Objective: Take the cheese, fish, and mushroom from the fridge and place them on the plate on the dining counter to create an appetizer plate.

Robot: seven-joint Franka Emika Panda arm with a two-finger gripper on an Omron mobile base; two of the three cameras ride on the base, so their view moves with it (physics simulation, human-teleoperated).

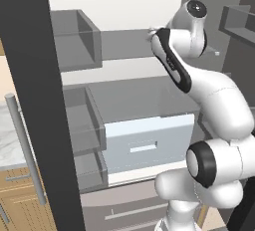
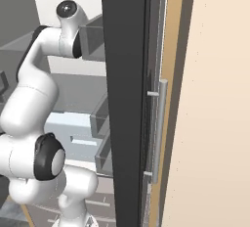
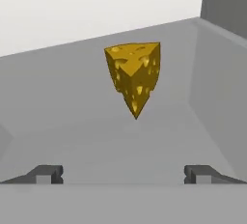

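claw (image 3: pixel 123 175) wide before cheese (image 3: pixel 134 75)

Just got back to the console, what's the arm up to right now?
The arm is reaching into the open fridge, toward an upper shelf. In the hand view the claw is open, its two fingertips spread wide, and it points at the cheese, a yellow wedge on the grey shelf ahead. The claw is not touching the cheese; nothing is held. Below the arm, the pale blue-white drawer is shut.
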